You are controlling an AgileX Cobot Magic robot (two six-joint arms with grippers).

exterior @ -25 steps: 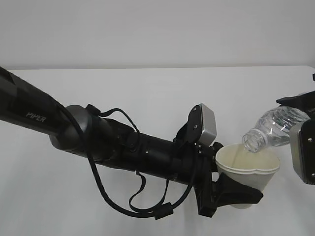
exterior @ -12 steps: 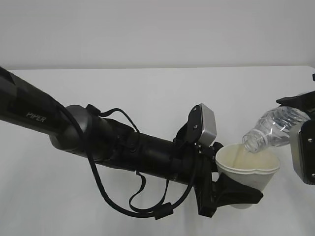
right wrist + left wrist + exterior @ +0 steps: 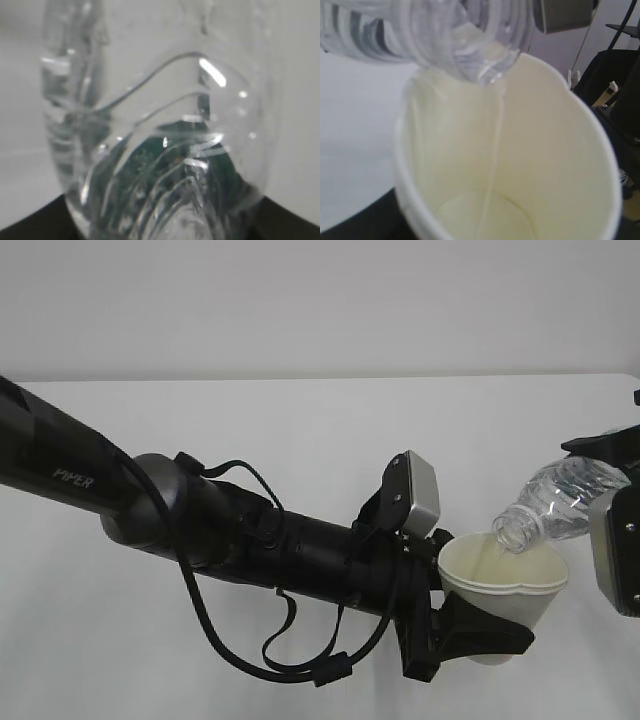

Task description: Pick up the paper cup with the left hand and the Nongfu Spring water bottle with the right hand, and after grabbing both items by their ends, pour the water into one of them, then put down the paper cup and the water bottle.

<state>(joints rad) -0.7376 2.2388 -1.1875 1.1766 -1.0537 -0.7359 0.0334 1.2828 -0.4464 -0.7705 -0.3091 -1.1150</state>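
Nearest: left hand (image 3: 470, 635), a long black arm lettered "PIPER" with looping cables, its black fingers (image 3: 490, 637) clamped around the lower part of the paper cup (image 3: 505, 585). Cup held clear of the white table (image 3: 300, 430), roughly upright, rim squeezed out of round, pale cream inside. A grey box camera (image 3: 418, 492) sits on the wrist just behind the cup.

Next: water bottle (image 3: 555, 502), clear, ribbed, uncapped, tipped mouth-down over the cup's far rim; a thin stream of water (image 3: 492, 165) runs into the cup.

Right edge: right hand (image 3: 615, 525), partly in view, clasping the bottle's base end.

Farthest: plain pale wall (image 3: 320, 300).
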